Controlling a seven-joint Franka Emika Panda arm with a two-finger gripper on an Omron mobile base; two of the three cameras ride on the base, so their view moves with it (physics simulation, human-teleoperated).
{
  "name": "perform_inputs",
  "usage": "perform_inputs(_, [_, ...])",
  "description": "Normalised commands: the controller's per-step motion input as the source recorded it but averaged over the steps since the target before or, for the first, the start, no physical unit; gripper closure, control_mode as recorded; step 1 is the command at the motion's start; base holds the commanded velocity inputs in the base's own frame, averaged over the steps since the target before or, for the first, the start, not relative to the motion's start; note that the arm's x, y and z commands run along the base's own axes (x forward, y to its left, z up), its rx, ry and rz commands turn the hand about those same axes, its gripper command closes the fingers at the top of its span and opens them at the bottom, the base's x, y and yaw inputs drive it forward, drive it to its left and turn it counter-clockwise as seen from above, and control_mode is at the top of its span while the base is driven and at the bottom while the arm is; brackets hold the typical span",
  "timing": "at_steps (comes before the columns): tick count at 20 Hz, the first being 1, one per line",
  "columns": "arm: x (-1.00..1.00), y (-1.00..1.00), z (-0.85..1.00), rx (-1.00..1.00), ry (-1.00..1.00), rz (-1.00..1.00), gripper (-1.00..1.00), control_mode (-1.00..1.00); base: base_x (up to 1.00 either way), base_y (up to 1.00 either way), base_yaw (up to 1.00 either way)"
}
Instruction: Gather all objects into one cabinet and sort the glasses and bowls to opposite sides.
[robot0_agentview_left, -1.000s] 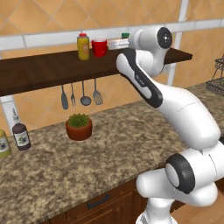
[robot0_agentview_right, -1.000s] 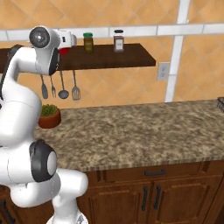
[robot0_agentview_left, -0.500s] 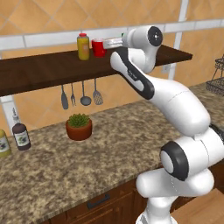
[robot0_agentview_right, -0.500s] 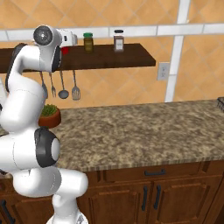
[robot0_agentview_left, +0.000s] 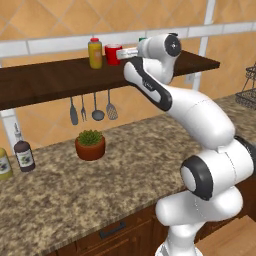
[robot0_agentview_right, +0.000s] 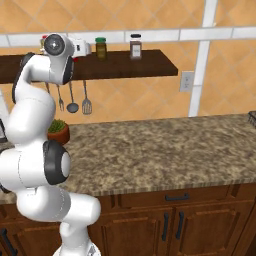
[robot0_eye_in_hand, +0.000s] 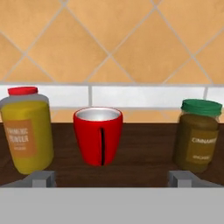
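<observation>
One red cup (robot0_eye_in_hand: 97, 135) stands straight ahead of my pincer (robot0_eye_in_hand: 110, 178), on the dark wall shelf (robot0_agentview_left: 45, 80), upright, its long axis vertical and its mouth up. In the hand view it lies a little left of the middle line between my two finger tips (robot0_eye_in_hand: 42, 178), and farther toward the tiled wall than they are, so I judge that the coming move is a short push forward with a small correction to the left. My pincer is spread fully wide and it has hold of nothing; the cup is not yet between the tips.

To the left of the cup, just beside it, stands the yellow jar (robot0_eye_in_hand: 27, 129) with a red cap; to the right, more apart, a brown jar (robot0_eye_in_hand: 198, 134) with a green lid. The gap on the left side is narrow, so my left tip could touch the yellow jar when I go in.

About containers: the cup looks empty, I see only its pale inside. Both jars are closed with lids. On the counter (robot0_agentview_left: 125, 165) under the shelf, far below my hand, a terracotta pot (robot0_agentview_left: 90, 145) holds a green plant
</observation>
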Motion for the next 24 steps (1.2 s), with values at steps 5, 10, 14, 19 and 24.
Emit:
perform_inputs(5, [0.21, 0.06, 0.0, 0.0, 0.0, 0.0, -1.0, -1.0, 0.0, 0.0, 0.0])
perform_inputs(10, [0.14, 0.17, 0.0, 0.0, 0.0, 0.0, -1.0, -1.0, 0.0, 0.0, 0.0])
perform_inputs(14, [0.13, 0.01, 0.0, 0.0, 0.0, 0.0, -1.0, -1.0, 0.0, 0.0, 0.0])
perform_inputs(19, [0.11, 0.02, 0.0, 0.0, 0.0, 0.0, -1.0, -1.0, 0.0, 0.0, 0.0])
perform_inputs(24, [0.29, 0.15, 0.0, 0.0, 0.01, 0.0, -1.0, -1.0, 0.0, 0.0, 0.0])
